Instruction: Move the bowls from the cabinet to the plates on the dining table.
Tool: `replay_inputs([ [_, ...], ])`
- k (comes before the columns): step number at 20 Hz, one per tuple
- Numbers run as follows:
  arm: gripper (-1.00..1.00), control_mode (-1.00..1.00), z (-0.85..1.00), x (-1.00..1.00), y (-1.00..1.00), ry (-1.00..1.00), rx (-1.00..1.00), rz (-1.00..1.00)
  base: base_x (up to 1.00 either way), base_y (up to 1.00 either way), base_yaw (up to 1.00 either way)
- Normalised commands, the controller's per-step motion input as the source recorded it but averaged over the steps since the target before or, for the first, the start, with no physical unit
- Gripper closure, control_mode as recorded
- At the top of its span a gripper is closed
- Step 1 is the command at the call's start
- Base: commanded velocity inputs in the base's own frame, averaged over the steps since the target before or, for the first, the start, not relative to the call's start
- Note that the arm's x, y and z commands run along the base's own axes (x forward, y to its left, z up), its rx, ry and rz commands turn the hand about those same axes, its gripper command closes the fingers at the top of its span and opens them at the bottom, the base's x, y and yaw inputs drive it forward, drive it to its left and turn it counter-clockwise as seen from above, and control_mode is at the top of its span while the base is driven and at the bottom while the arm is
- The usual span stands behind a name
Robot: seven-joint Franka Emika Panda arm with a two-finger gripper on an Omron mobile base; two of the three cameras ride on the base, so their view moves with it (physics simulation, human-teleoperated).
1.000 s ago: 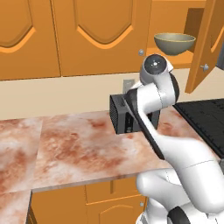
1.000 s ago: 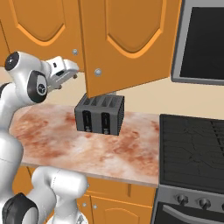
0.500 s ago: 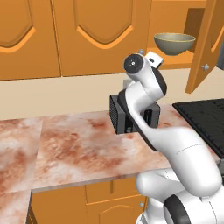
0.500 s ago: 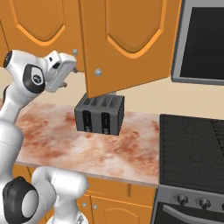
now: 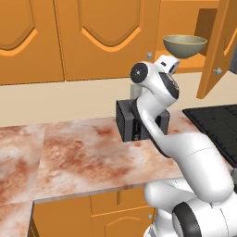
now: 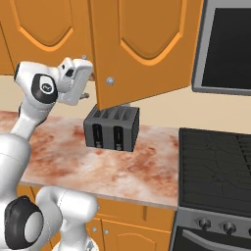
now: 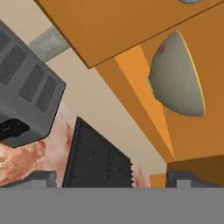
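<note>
The task looks barely begun: one bowl [image 5: 184,46] sits on the shelf inside the open cabinet [image 5: 217,51], just above the toaster [image 5: 134,122] on the counter [image 5: 78,157], while the fingers [image 7: 109,177], spread wide and empty, point up toward it.

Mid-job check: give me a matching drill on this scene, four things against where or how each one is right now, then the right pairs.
Things:
1. bowl
2. toaster
3. cabinet door
4. gripper

States:
A. swung open
B. on the marbled counter
C. fingers apart, holding nothing
D. on the cabinet shelf

Pairs: 1-D, 2-B, 3-A, 4-C
</note>
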Motion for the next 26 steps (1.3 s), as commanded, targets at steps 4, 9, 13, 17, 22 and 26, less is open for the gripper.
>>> replay_inputs([
  [4, -1.00, -1.00, 0.00, 0.12, -0.41, 0.00, -0.13, -0.09, 0.00, 0.00, 0.00],
  [9, -1.00, -1.00, 0.00, 0.13, -0.43, 0.00, -0.11, -0.10, 0.00, 0.00, 0.00],
  [13, -1.00, -1.00, 0.00, 0.01, -0.44, 0.00, -0.09, -0.10, 0.00, 0.00, 0.00],
  [17, -1.00, -1.00, 0.00, 0.00, -0.45, 0.00, -0.07, -0.10, 0.00, 0.00, 0.00],
  [22, -1.00, -1.00, 0.00, -0.08, -0.49, 0.00, -0.04, -0.09, 0.00, 0.00, 0.00],
  [26, -1.00, -1.00, 0.05, -0.43, -0.66, -0.05, -0.07, -0.08, 0.00, 0.00, 0.00],
])
